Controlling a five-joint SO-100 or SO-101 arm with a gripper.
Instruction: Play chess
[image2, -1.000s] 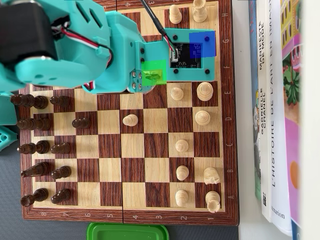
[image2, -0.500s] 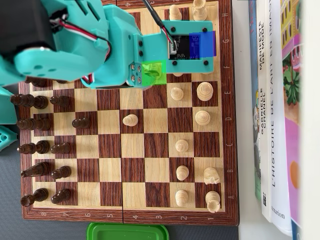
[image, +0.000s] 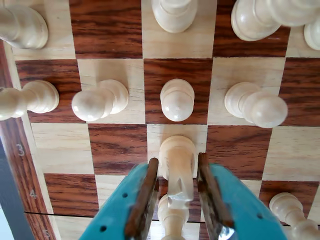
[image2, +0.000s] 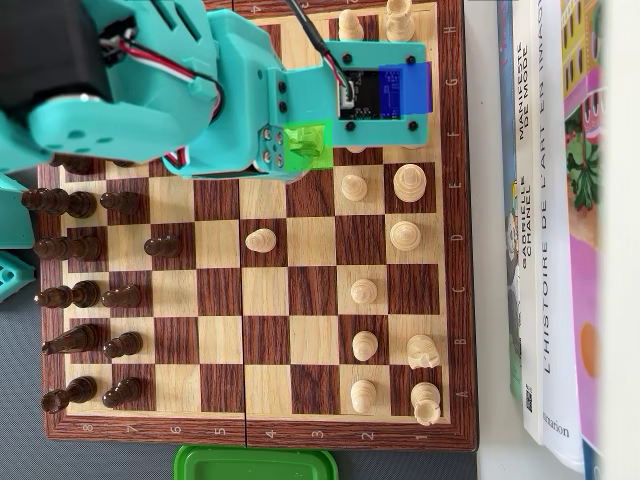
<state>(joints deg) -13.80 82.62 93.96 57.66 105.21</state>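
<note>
In the wrist view my teal gripper (image: 177, 161) is shut on a white knight (image: 178, 172), its brown pads (image: 150, 185) close against both sides of the piece. A white bishop (image: 172, 220) shows under the knight, between the jaws. Ahead stands a row of white pawns, the nearest one (image: 177, 99) just beyond the knight. In the overhead view the arm (image2: 240, 100) covers the upper left of the chessboard (image2: 265, 300) and hides the jaws and the knight. One white pawn (image2: 261, 240) stands advanced near the board's middle.
Dark pieces (image2: 80, 250) line the board's left side and white pieces (image2: 405, 235) its right side in the overhead view. Books (image2: 545, 220) lie along the right of the board. A green lid (image2: 255, 463) sits at the bottom edge.
Over the last second the arm shifted slightly toward the top of the overhead view; since half a second ago it has hardly moved. No piece on the open board has changed square.
</note>
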